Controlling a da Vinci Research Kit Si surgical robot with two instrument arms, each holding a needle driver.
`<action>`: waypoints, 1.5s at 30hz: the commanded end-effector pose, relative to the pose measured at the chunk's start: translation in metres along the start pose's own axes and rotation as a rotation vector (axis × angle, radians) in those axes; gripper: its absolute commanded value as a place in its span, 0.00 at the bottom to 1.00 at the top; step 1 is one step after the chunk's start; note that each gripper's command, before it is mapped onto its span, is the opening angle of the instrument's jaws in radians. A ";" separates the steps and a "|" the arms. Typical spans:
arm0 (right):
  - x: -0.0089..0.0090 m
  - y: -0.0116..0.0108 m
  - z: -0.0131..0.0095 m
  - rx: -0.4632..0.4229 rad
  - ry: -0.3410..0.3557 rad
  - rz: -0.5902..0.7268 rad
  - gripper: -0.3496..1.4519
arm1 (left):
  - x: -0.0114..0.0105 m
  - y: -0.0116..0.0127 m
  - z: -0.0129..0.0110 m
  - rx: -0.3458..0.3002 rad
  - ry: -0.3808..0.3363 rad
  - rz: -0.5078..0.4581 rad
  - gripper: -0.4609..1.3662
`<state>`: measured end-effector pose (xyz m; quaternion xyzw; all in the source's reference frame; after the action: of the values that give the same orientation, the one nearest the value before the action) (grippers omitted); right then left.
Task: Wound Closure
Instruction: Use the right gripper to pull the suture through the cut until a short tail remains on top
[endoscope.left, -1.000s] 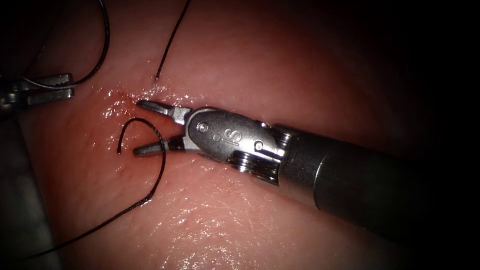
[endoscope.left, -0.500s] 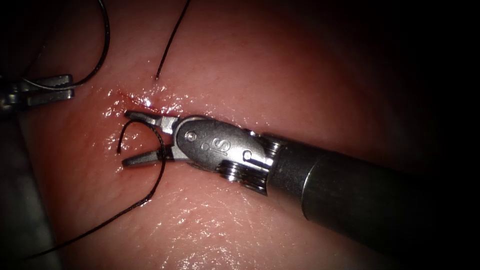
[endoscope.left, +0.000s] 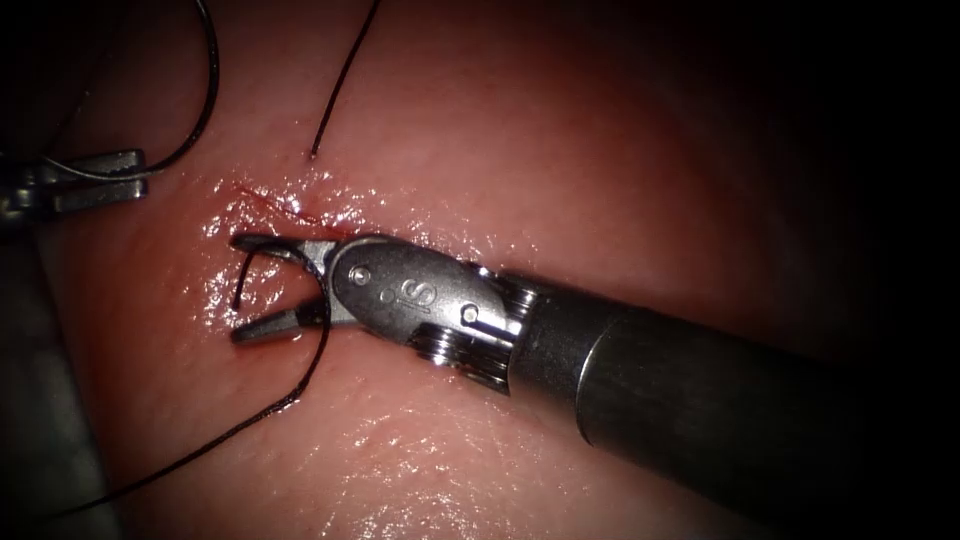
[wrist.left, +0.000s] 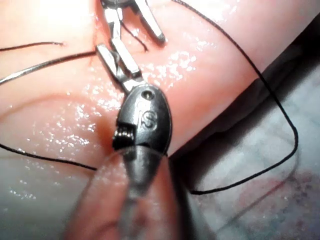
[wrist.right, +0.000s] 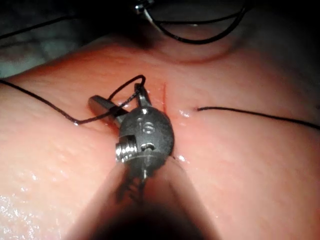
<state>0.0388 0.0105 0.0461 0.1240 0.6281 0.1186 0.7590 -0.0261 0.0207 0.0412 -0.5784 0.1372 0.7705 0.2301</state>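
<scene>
Right gripper (endoscope.left: 240, 285) wide open around curled end of thin black thread (endoscope.left: 300, 385), holding nothing; left gripper (endoscope.left: 95, 178) closed on thin curved steel needle (endoscope.left: 95, 172), off pink tissue (endoscope.left: 560, 150). Cut (endoscope.left: 270, 205) unclosed; knot left.

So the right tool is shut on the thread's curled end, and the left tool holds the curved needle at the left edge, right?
Not quite: the right tool is open, its jaws either side of the thread's curled end, holding nothing, per the endoscope view. The left tool does hold the curved needle at the left edge.
</scene>
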 end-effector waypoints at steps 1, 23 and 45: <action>0.0000 0.0000 0.0000 0.003 0.000 0.000 0.68 | 0.0001 0.0000 0.0000 -0.002 0.000 0.000 0.06; 0.0014 -0.0049 -0.0001 0.167 -0.005 -0.140 0.00 | 0.0001 -0.0001 0.0002 -0.002 0.000 -0.002 0.06; 0.0070 -0.0170 0.0069 0.306 0.034 -0.177 0.00 | 0.0001 -0.0005 0.0004 -0.004 0.001 -0.005 0.06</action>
<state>0.0477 -0.0038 0.0349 0.1816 0.6599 -0.0460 0.7276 -0.0261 0.0214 0.0412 -0.5792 0.1360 0.7696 0.2317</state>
